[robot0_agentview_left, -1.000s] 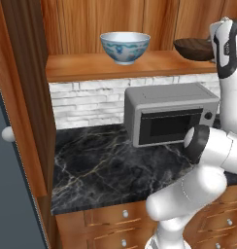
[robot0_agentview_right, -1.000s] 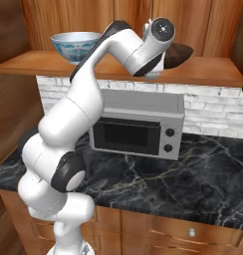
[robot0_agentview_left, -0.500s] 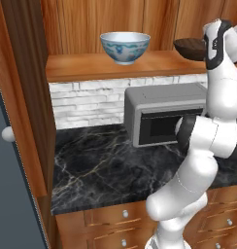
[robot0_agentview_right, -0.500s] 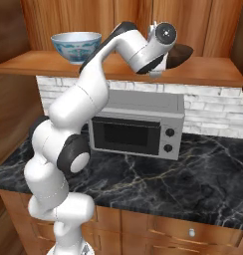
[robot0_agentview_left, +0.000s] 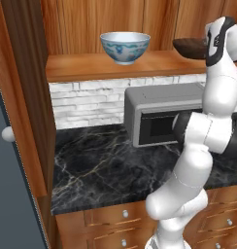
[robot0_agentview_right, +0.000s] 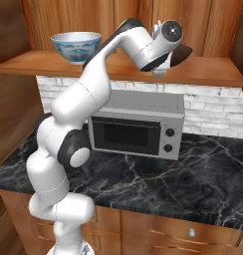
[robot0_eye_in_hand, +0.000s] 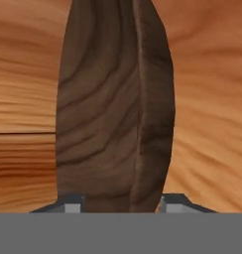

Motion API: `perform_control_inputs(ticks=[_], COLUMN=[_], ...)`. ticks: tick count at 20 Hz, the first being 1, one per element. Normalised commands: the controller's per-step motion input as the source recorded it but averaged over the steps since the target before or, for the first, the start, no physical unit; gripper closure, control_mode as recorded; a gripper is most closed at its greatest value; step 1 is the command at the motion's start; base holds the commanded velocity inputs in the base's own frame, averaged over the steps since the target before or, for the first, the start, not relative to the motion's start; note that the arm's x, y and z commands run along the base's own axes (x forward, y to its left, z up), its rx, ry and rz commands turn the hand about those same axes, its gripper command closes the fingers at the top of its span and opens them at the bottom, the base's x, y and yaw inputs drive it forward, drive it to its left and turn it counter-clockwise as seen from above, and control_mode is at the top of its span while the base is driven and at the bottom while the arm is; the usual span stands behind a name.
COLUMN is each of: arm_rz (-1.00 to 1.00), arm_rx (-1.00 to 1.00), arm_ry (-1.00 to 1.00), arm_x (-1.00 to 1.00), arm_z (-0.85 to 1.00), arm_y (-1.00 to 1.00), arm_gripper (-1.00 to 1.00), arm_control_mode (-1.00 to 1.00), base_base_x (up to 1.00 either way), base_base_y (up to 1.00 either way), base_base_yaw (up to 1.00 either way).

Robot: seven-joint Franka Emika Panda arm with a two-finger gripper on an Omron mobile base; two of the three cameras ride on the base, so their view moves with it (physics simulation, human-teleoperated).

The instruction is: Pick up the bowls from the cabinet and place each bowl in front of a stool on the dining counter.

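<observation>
gripper [robot0_eye_in_hand: 115,201]: we see it up at cabinet shelf level; in the hand view its two finger tips sit either side of the brown bowl's rim, a tip [robot0_eye_in_hand: 71,204] on one side, the other tip on the far side
gripper state: jaws straddle the rim, but we cannot tell if they are clamped on it or just spread around it
brown wooden bowl [robot0_eye_in_hand: 118,104]: right ahead of the gripper, rim running between the tips; camera is rolled so the bowl reads edge-on and vertical; in the left base view it [robot0_agentview_left: 188,47] sticks out from behind the wrist, in the right base view [robot0_agentview_right: 179,54] it sits just past the hand
white and blue bowl [robot0_agentview_left: 125,46]: upright on the same shelf, well apart from the gripper, off to the side away from the brown bowl; also seen in the right base view [robot0_agentview_right: 76,47]
cabinet shelf board [robot0_agentview_left: 91,65]: under both bowls, right below the gripper; we cannot tell if the brown bowl touches it
cabinet back panels [robot0_eye_in_hand: 212,99]: straight behind the brown bowl, beyond the gripper
microwave [robot0_agentview_right: 138,127]: below the gripper, under the shelf
black marble worktop [robot0_agentview_left: 101,165]: well below the gripper, microwave stands on it
drawers with round knobs [robot0_agentview_right: 192,232]: lowest, under the worktop
</observation>
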Motion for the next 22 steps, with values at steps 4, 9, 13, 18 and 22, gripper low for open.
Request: perform_control_inputs(ticks=[4,9,13,18,22], arm_rz=[0.00,0.00,0.00,0.00,0.00], arm_rx=[0.00,0.00,0.00,0.00,0.00], arm_ry=[0.00,-0.01,0.00,0.02,0.04], arm_x=[0.00,-0.47,-1.00,-1.00,-1.00], arm_z=[0.00,-0.01,0.00,-0.01,-0.05], arm_y=[0.00,-0.01,0.06,0.40,0.68], arm_gripper=[1.00,1.00,1.00,1.00,1.00], arm_control_mode=[-1.00,-1.00,-1.00,-1.00,-1.00], base_base_x=[0.00,0.00,0.00,0.00,0.00], base_base_y=[0.00,0.00,0.00,0.00,0.00], base_base_yaw=[0.00,0.00,0.00,0.00,0.00])
